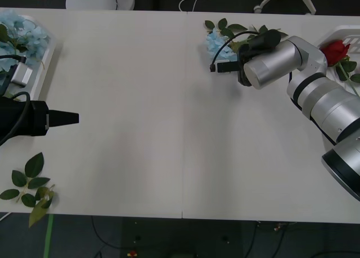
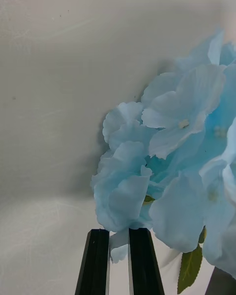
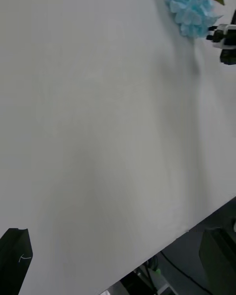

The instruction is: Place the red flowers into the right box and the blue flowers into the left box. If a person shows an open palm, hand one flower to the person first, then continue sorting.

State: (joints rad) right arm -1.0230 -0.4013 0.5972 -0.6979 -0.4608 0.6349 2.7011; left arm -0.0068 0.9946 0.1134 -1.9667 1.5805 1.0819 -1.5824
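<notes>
A wide white bench (image 1: 146, 145) carries everything. At its far left edge sits a white box (image 1: 44, 61) holding blue flowers (image 1: 19, 36); at the far right edge, another white box (image 1: 344, 33) holds a red flower (image 1: 336, 51). One blue flower (image 1: 216, 44) lies near the far edge, right of centre. A green leaf sprig (image 1: 31, 188) lies at the near left corner.

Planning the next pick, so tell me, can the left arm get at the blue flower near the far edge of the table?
Probably not easily. The left gripper hangs open over the table's left side, well short of that blue flower, and the right gripper already sits against it.
</notes>
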